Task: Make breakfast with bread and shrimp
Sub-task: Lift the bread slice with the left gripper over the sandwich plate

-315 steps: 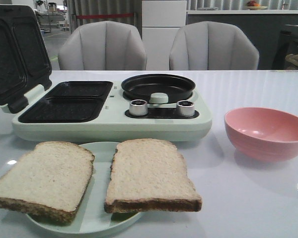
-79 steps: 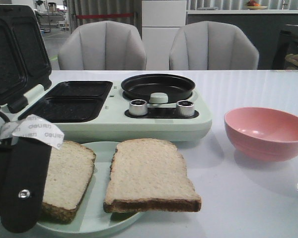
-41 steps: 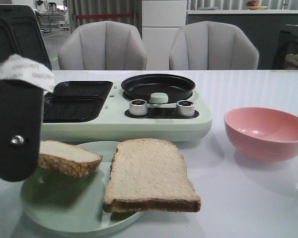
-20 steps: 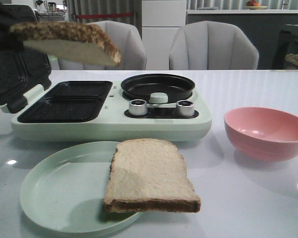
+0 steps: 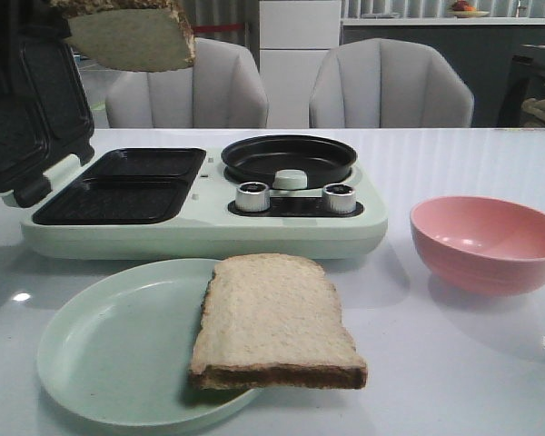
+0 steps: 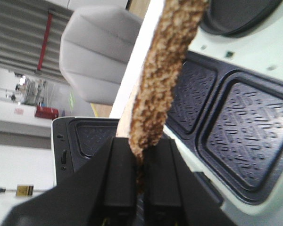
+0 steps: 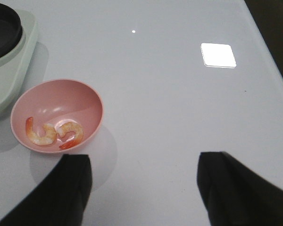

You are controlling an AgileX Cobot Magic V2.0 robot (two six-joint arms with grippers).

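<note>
The left gripper (image 6: 137, 181) has its fingers (image 6: 118, 176) pinched on the crust of one bread slice (image 5: 132, 34), held high above the open sandwich maker (image 5: 204, 204). I judge loading is underway; next it must lower the slice flat into one of the two grill wells (image 5: 113, 200). A second bread slice (image 5: 274, 320) lies on the green plate (image 5: 109, 354). Two shrimp (image 7: 54, 133) sit in the one pink bowl (image 7: 92, 101) on the bench, under the right gripper (image 7: 144, 188), fingers spread wide.
</note>
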